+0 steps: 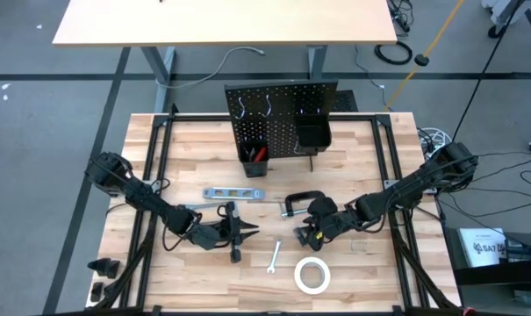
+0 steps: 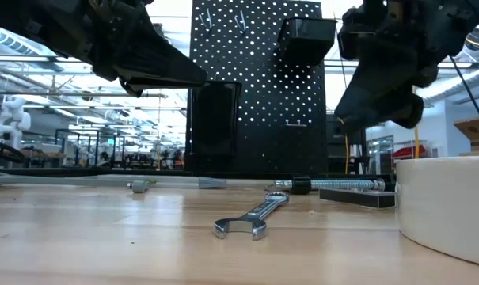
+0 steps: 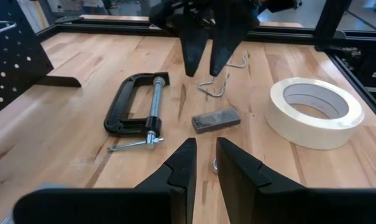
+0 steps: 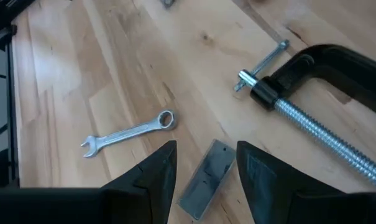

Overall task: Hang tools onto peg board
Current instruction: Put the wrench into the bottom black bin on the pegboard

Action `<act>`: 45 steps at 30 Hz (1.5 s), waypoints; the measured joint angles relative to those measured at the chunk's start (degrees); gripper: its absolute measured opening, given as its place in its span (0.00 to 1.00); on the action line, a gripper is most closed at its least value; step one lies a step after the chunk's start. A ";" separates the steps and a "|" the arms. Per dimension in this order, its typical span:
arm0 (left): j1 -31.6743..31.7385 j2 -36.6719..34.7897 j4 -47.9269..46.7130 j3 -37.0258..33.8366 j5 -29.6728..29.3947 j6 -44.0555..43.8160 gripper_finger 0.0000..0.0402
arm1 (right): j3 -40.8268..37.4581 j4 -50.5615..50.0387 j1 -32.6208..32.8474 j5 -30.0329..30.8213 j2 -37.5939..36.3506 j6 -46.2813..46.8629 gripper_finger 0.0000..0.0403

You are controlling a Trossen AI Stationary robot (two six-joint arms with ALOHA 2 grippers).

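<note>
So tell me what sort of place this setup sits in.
Probably a robotics lab or workshop: a butcher-block table with a black peg board, hand tools such as a C-clamp, and an open hall with other equipment behind.

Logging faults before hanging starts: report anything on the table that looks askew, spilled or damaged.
Nothing stands out. The clamp, wrench, tape and level lie flat and intact on the table; the peg board stands upright.

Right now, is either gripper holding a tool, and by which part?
Nothing is held. The left gripper and right gripper are both open over the table.
</note>
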 joint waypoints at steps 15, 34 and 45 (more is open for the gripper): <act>-0.13 0.00 -0.17 -0.04 0.56 -0.17 0.16 | 23.96 -21.88 2.29 4.97 10.46 -7.85 0.40; -0.52 -0.02 -0.11 -0.07 1.66 -0.36 0.16 | 32.43 -22.32 -0.49 -3.58 27.44 -30.10 0.40; -0.52 -0.02 -0.22 -0.07 1.66 -0.33 0.16 | 32.43 -13.27 2.61 -4.28 30.46 -57.02 0.40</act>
